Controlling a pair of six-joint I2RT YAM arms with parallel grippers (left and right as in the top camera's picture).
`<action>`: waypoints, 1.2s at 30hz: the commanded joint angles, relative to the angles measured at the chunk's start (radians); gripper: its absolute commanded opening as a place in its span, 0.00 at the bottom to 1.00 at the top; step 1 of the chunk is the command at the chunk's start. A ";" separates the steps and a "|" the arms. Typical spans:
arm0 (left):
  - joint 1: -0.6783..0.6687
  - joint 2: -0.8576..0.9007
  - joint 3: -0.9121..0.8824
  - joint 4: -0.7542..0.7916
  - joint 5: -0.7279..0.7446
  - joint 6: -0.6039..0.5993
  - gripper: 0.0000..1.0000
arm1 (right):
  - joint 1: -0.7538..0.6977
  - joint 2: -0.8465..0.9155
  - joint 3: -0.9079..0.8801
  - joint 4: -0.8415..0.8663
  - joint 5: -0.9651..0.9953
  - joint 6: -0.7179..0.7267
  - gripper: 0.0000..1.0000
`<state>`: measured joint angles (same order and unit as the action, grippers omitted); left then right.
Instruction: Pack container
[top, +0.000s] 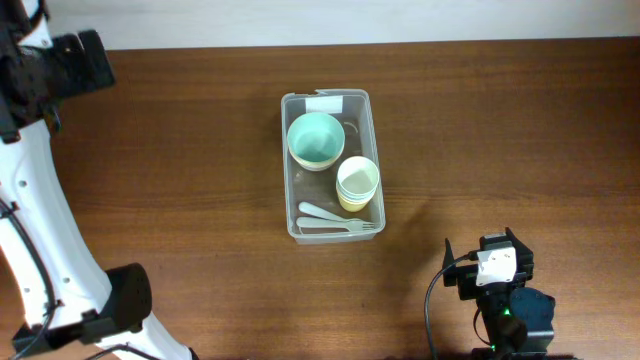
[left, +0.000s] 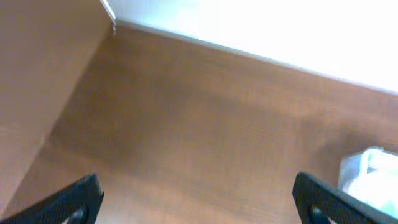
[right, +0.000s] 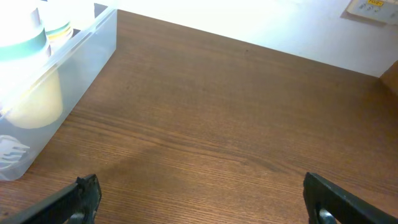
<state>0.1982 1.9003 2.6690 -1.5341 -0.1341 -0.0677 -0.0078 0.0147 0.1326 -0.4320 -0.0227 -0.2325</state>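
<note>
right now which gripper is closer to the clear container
Right. The right gripper is open a short way off the container's near right corner. The left gripper, also open, is much farther off, by the table's far left corner.

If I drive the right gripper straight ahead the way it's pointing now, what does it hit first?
Likely only the bare table. The right gripper is open over plain wood, and the container sits off to the left of its line, though depth is hard to judge.

Apparently open table (top: 180, 150) around container (top: 285, 165)
</note>
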 joint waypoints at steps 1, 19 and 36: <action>0.007 -0.129 -0.064 0.118 0.095 0.124 1.00 | -0.006 -0.011 -0.008 0.003 0.005 0.004 0.99; 0.006 -1.072 -1.427 1.022 0.359 0.242 1.00 | -0.006 -0.011 -0.008 0.003 0.005 0.005 0.99; -0.132 -1.714 -2.324 1.199 0.351 0.241 1.00 | -0.006 -0.011 -0.008 0.003 0.005 0.004 0.99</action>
<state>0.0826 0.2710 0.4515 -0.3832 0.2134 0.1616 -0.0078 0.0113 0.1322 -0.4297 -0.0231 -0.2321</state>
